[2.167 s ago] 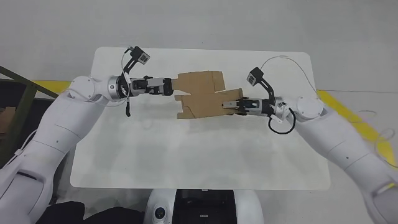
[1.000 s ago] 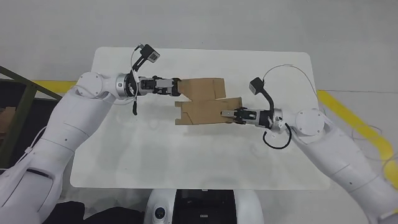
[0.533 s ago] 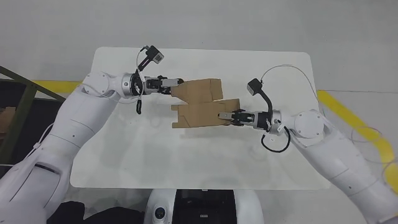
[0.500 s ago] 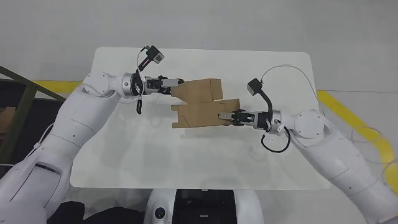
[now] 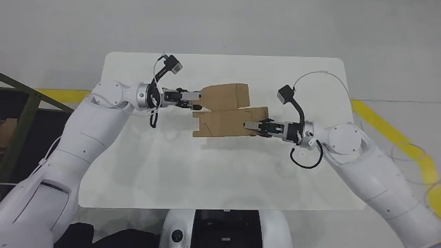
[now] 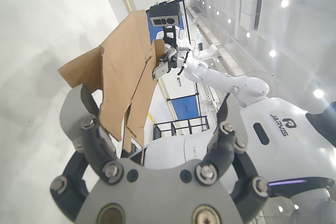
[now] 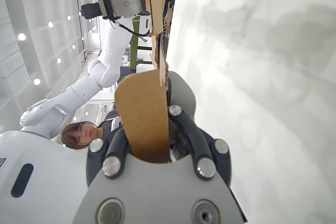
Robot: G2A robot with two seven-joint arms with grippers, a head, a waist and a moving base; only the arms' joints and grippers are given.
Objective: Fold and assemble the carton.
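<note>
A flat brown carton (image 5: 224,110) is held well above the middle of the white table (image 5: 207,179), its panels partly unfolded. My right gripper (image 5: 259,127) is shut on the carton's flap (image 7: 143,109) at its right end. My left gripper (image 5: 198,99) stands at the carton's left edge. Its fingers (image 6: 88,101) are spread wide, and one of them touches the cardboard (image 6: 123,70). Across the carton, the left wrist view also shows the right gripper (image 6: 164,62) pinching the far flap.
The table's front half (image 5: 220,172) is bare. A cable (image 5: 324,76) loops over the table's right back corner. A dark metal frame (image 5: 21,110) stands off the table's left side.
The right gripper has drawn the carton slightly to the right, and the raised back panel has dropped flatter. The left gripper has stayed at the carton's left edge.
</note>
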